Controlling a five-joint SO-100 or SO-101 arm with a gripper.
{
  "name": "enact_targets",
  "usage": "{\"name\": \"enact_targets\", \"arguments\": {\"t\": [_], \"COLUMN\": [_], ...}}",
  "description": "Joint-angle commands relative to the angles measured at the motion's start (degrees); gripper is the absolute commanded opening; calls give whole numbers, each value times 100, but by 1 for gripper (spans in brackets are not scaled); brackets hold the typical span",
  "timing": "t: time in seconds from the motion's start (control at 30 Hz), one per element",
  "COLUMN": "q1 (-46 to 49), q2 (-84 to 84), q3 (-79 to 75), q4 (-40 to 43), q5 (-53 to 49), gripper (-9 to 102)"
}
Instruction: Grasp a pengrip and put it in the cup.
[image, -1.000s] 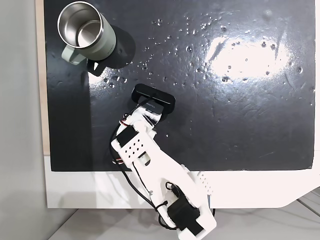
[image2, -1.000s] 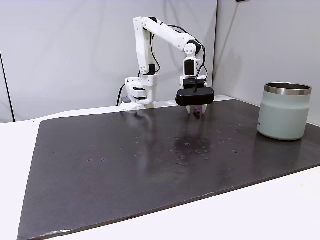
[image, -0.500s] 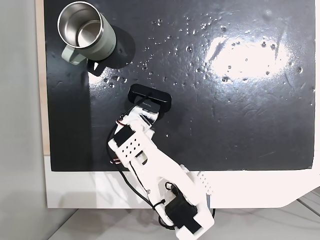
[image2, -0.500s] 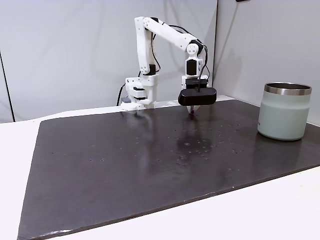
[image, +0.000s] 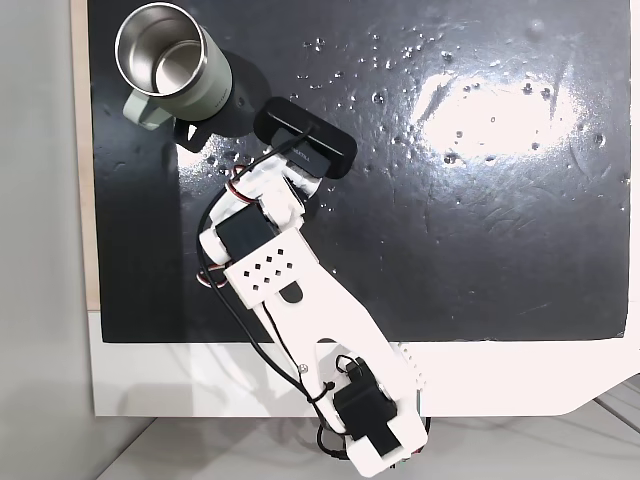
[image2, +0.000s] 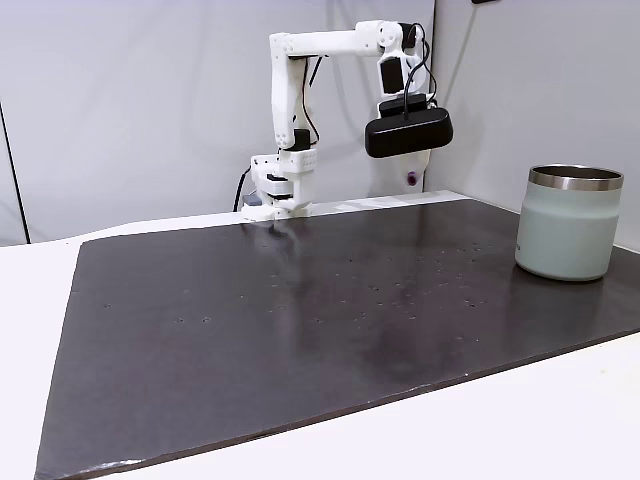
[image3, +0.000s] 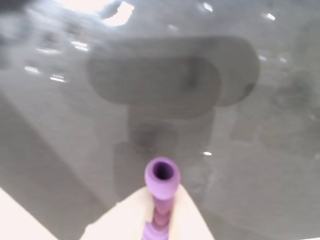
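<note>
Gripper clamps the pengrip between closed fingers, raised above the mat; tube's lower end hidden.

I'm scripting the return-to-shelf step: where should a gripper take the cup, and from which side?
Grip the cup by its rim wall from straight above: it stands upright with the mouth open, so one finger can go inside, one outside. Its handle, toward the mat's near-left edge in a fixed view, looks too small.

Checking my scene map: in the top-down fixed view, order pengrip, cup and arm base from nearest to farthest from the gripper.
1. pengrip: clamped in the gripper, as the wrist view shows.
2. cup: upper left.
3. arm base: bottom edge.
</note>
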Motion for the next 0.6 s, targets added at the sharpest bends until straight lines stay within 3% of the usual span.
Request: {"name": "enact_targets", "arguments": {"t": [0.0,0.3,0.57], "q1": [79,79,105], "q2": [-202,-1978,-2777], "q3": [-1213,-4843,-6258], "q4": [264,1415,1283], "q5": [290,1134,1143], "gripper": [0,0,0]}}
